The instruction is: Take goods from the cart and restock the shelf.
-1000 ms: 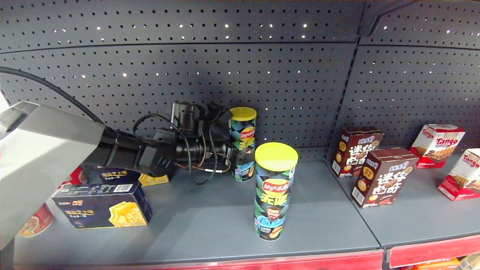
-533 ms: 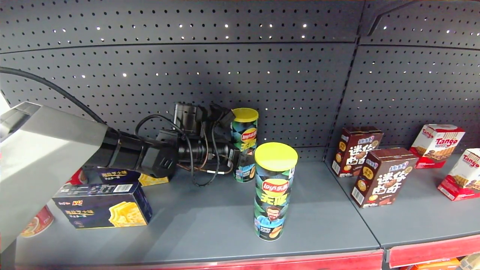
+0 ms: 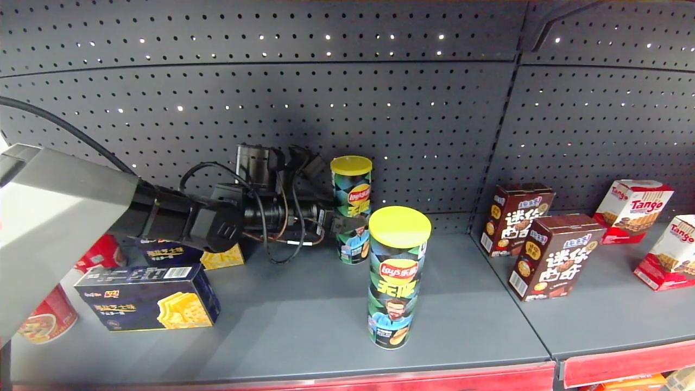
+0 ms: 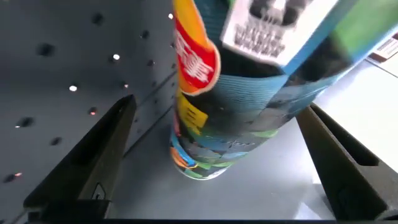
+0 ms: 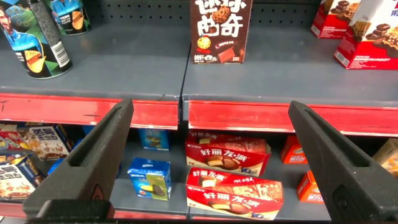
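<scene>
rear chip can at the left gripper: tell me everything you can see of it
The rear chip can is a tall cylinder with a yellow lid and a green-blue printed wrap bearing a red-yellow logo. It stands upright on the grey shelf, close to the pegboard. The left gripper brackets it, open, not clamped.

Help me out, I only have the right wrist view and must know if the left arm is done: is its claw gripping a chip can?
Observer: No. The left claw is open, with one finger on each side of the back chip can and a gap showing at each.
Operator: Is that can standing properly?
Observer: Yes, it is upright on the shelf, with its yellow lid on top.
Operator: Is anything lying beside that arm?
Observer: A dark blue cracker box lies on the shelf, on the arm's right by the robot's sides.
</scene>
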Tool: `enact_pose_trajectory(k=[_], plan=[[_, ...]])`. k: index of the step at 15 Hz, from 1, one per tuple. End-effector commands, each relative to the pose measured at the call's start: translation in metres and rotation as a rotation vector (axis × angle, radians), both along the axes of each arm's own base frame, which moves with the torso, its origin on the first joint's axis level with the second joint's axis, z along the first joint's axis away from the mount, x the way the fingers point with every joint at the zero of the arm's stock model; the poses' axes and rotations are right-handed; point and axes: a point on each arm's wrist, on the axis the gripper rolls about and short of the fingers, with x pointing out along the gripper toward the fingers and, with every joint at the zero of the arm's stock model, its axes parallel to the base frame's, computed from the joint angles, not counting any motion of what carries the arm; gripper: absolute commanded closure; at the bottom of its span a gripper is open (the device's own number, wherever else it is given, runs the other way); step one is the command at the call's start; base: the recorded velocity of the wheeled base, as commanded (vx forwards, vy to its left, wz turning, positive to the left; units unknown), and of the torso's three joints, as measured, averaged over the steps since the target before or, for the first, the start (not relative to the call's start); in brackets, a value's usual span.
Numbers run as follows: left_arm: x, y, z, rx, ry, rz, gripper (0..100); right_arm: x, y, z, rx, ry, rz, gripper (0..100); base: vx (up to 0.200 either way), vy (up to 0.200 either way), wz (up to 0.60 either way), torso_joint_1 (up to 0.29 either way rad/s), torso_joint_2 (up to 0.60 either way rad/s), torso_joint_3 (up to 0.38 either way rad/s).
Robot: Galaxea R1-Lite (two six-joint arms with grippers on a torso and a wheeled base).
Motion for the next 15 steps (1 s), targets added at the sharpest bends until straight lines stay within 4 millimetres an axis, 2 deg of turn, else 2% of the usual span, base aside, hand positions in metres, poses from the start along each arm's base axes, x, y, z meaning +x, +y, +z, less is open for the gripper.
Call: enact_pose_trajectory(k=[1, 5, 10, 12, 13, 14, 15], plan=[[-0.005, 0.008, 0.014, -0.009, -0.028, 0.015, 0, 0.000, 0.000, 0.000, 0.002, 0.001, 0.001, 0, 0.000, 0.000, 0.00, 0.000, 0.00, 0.000], [-0.020, 0.018, 0.023, -0.010, -0.029, 0.024, 0, 0.000, 0.000, 0.000, 0.000, 0.001, 0.001, 0, 0.000, 0.000, 0.00, 0.000, 0.00, 0.000], [-0.066, 0.046, 0.035, -0.005, -0.005, 0.061, 0, 0.000, 0.000, 0.000, 0.000, 0.001, 0.001, 0, 0.000, 0.000, 0.00, 0.000, 0.00, 0.000], [-0.092, 0.057, 0.054, -0.013, -0.048, 0.086, 0, 0.000, 0.000, 0.000, 0.000, 0.001, 0.001, 0, 0.000, 0.000, 0.00, 0.000, 0.00, 0.000], [-0.118, 0.071, 0.077, -0.010, -0.122, 0.170, 0, 0.000, 0.000, 0.000, 0.000, 0.001, 0.001, 0, 0.000, 0.000, 0.00, 0.000, 0.00, 0.000], [-0.132, 0.077, 0.089, -0.007, -0.164, 0.230, 0, 0.000, 0.000, 0.000, 0.000, 0.001, 0.001, 0, 0.000, 0.000, 0.00, 0.000, 0.00, 0.000], [-0.160, 0.088, 0.112, -0.026, -0.246, 0.321, 0, 0.000, 0.000, 0.000, 0.000, 0.001, 0.001, 0, 0.000, 0.000, 0.00, 0.000, 0.00, 0.000]])
